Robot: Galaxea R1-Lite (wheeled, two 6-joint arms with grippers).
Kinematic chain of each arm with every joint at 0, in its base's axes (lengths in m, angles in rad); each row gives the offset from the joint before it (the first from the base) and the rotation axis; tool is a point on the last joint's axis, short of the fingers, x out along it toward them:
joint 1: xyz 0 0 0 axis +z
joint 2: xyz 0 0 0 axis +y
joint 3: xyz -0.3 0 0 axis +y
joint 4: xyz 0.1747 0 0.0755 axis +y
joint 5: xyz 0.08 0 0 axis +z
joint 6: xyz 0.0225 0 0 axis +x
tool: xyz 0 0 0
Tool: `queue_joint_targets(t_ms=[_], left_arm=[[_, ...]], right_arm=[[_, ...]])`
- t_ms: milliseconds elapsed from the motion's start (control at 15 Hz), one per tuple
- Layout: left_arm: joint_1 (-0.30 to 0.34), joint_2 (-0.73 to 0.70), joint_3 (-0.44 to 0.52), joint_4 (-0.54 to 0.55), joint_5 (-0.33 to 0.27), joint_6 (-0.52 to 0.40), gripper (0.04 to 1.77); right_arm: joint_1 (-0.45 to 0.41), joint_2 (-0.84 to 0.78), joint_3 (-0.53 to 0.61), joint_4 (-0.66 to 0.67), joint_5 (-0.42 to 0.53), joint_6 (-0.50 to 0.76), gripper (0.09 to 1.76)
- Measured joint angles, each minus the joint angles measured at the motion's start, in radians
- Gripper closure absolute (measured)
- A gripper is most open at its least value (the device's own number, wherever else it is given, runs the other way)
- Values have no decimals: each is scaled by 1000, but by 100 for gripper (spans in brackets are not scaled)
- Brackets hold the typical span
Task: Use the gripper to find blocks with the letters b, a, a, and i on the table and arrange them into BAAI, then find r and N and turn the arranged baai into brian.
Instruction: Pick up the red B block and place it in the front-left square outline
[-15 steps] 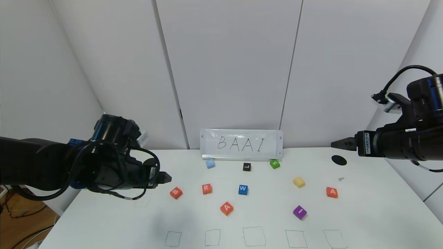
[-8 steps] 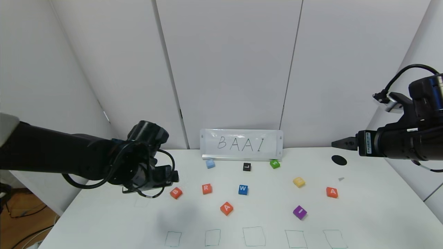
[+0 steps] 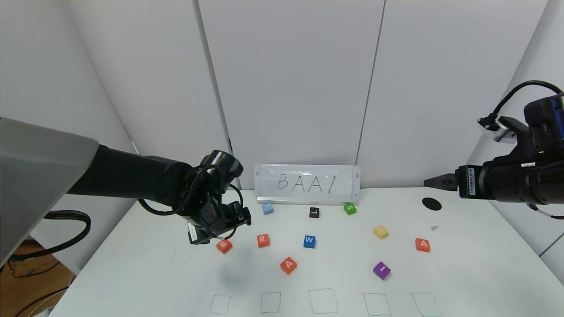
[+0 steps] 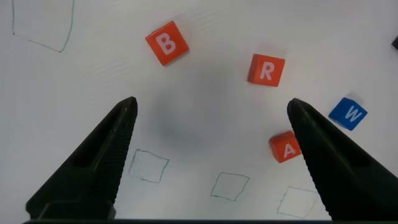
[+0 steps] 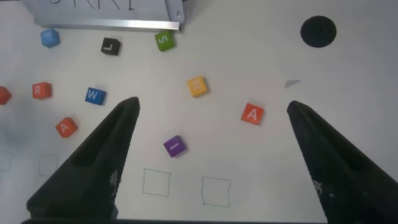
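— Since a second ago the left gripper has swung forward and inward across the table; it was back near the left edge and now hangs above the B block. What do its fingers show?

— Spread wide, nothing between them. From the left wrist camera the two dark fingers frame bare white tabletop, with the B block, r and one A block lying beyond the tips, all untouched.

— And outward from there?

— In the head view r sits just right of B, then the blue W block. One A block lies nearer the robot, between r and W. The purple I block is well to the right, and the second A block further right again.

— The other arm?

— The right gripper has barely shifted; it is held high at the right, over the black spot, fingers apart and empty. Its camera looks down on the I block and the right-hand A.

— The row?

— Five green squares along the near edge hold no blocks. A BAAI sign stands at the back, with light blue, black L and green S blocks before it, and a yellow one right of W.
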Motion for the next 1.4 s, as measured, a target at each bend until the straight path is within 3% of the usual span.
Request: queue_joint_targets(t_ms=[467, 867, 1400], left_arm=[[79, 114, -71, 1, -19, -55, 9], [95, 186, -134, 87, -20, -175, 9], [98, 263, -182, 99, -19, -226, 9]], right_arm=[[0, -1, 1, 0, 0, 0, 14], [0, -2, 1, -1, 0, 0, 14], [0, -8, 6, -1, 0, 0, 14]])
